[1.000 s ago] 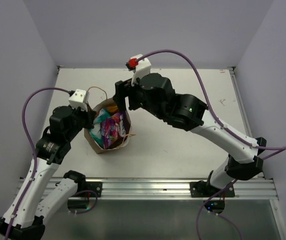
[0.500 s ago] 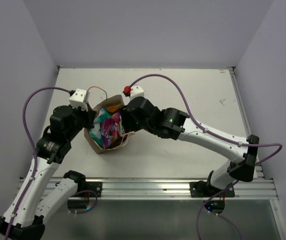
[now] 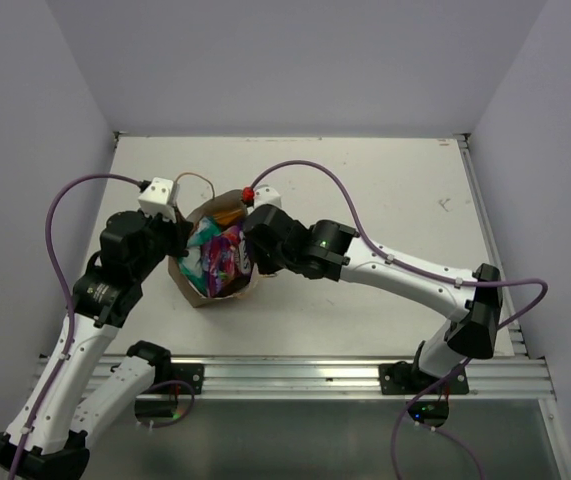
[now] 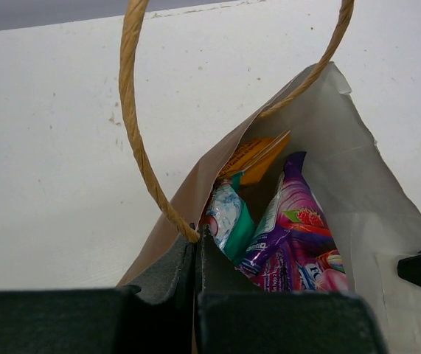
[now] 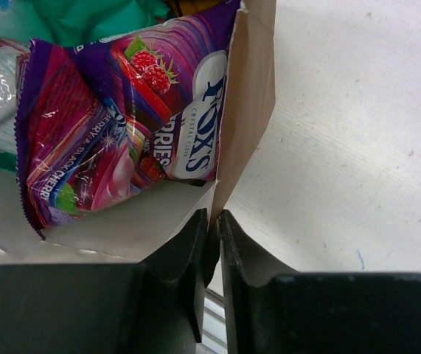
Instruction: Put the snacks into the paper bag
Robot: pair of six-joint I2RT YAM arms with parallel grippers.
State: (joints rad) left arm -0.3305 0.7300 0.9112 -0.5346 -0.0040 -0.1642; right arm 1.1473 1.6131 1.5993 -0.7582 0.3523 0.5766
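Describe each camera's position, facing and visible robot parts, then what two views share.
Top external: above, behind the robot, looking down at the paper bag; left arm and right arm show.
Left wrist: on the left arm, facing into the bag; left gripper pinches its rim.
Right wrist: on the right arm, facing the bag's other wall; right gripper pinches it.
Shared: both wrists see the purple Fox's candy bag.

- The counter (image 3: 385, 190) is a pale, off-white matte slab, closed in by plain walls (image 3: 295, 60) on its left, far and right sides.
- A brown paper bag (image 3: 187, 283) stands directly on it, left of centre, with its mouth open upward.
- A small dark scuff (image 3: 443, 203) marks the bare surface towards the right edge, well apart from the bag.
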